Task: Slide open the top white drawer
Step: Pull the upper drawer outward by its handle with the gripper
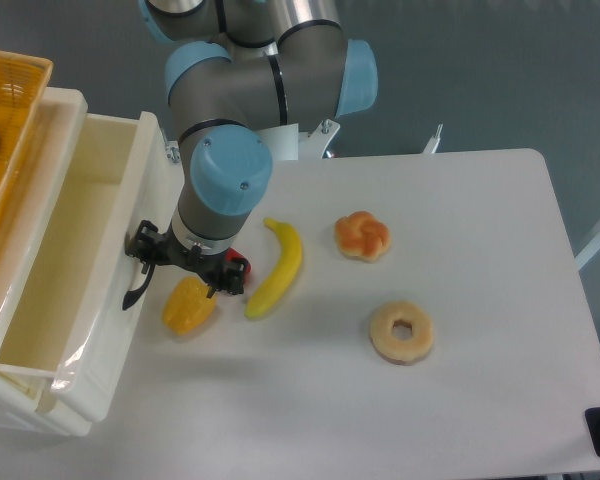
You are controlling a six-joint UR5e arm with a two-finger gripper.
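Drawer (pixel 75 270): upper of 2, at left table edge, pulled well out, tray inside showing.
Handle (pixel 135 290): black, on drawer front, at gripper.
Gripper (pixel 145 258): at handle; open.
Pepper (pixel 188 305): yellow, just beside drawer front.
Risk: handle may slip free.
Banana (pixel 278 268): nearby.

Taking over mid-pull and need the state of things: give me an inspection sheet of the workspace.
Surface: white table, bare between items.
Job's things: glossy white plastic top drawer slid well out, tray looks empty; black curved handle at the gripper.
Clutter: yellow pepper, red pepper mostly hidden, banana, knotted bun, ring doughnut.
Grippers: gripper at the handle; jaws open.
Cables: nothing seen.
Surroundings: yellow wicker basket on the cabinet.
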